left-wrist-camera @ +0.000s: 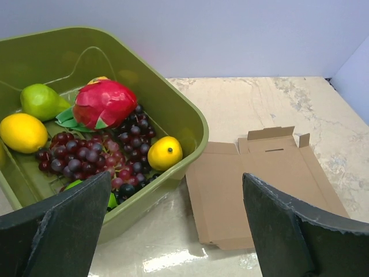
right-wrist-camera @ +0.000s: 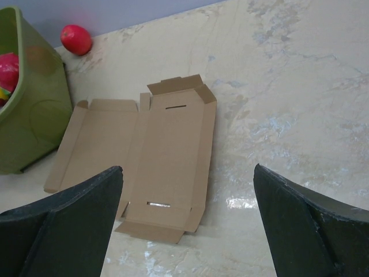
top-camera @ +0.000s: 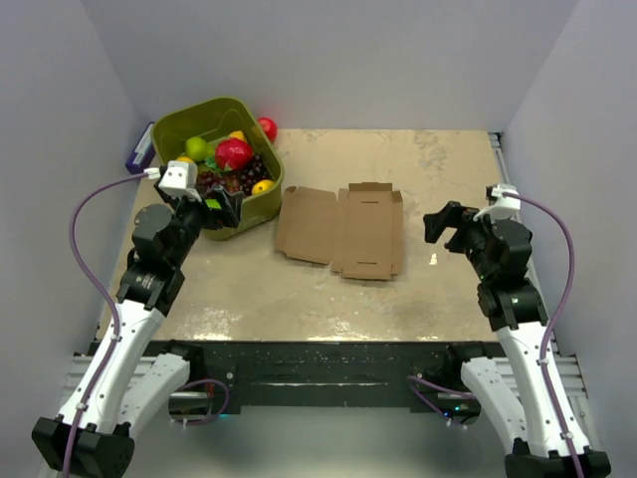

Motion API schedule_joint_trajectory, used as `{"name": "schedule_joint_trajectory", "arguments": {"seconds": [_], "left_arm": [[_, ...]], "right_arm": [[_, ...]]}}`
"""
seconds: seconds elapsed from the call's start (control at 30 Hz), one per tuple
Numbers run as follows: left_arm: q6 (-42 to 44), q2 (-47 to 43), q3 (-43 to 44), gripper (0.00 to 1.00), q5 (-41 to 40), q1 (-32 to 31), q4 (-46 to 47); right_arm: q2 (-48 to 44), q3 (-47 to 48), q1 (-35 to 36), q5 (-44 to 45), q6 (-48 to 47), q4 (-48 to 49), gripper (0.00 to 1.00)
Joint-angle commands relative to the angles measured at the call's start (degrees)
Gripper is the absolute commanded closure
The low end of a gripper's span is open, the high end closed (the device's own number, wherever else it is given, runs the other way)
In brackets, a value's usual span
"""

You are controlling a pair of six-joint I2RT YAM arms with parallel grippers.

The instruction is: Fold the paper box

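Observation:
The flat, unfolded brown paper box lies in the middle of the table, with its flaps spread out. It also shows in the left wrist view and in the right wrist view. My left gripper is open and empty, held above the near corner of the green tub, left of the box. My right gripper is open and empty, held above the table just right of the box. Neither gripper touches the box.
A green tub at the back left holds plastic fruit: grapes, lemons, a pear and a dragon fruit. A red ball lies behind the tub. Walls enclose three sides.

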Motion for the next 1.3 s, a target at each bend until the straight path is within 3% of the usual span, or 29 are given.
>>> {"name": "schedule_joint_trajectory", "arguments": {"seconds": [0.0,0.3,0.43,0.53,0.73,0.83,1.07,1.27], "left_arm": [[-1.9,0.4,0.9,0.00,-0.7,0.3,2.4],[-4.4,6.8,8.6,0.00,3.6,0.3,0.2],[-2.0,10.6,15.8,0.03,8.2,0.0,-1.9],[0.2,12.0,16.2,0.04,13.6,-1.4,0.9],[2.4,15.8,10.3,0.04,26.5,-2.8,9.5],[1.0,17.1,7.9,0.04,28.6,-3.1,11.3],[0.6,17.8,6.2,0.04,29.3,-4.3,12.9],[2.0,17.7,5.5,0.05,29.0,-5.7,12.9]], "right_arm": [[-0.1,3.6,0.0,-0.5,0.4,-0.4,0.01],[3.6,9.1,0.1,-1.1,-0.2,-6.3,0.02],[6.1,10.5,0.0,-2.1,1.0,-8.8,0.04],[8.9,9.9,0.0,-6.0,2.4,-9.2,0.05],[16.5,4.3,0.0,-15.0,4.6,-5.0,0.08],[18.1,-0.1,0.0,-16.3,6.4,-0.2,0.11],[25.1,-8.6,0.0,-18.5,10.9,12.5,0.18],[34.9,-8.1,-0.1,-18.0,10.2,16.8,0.18]]}}
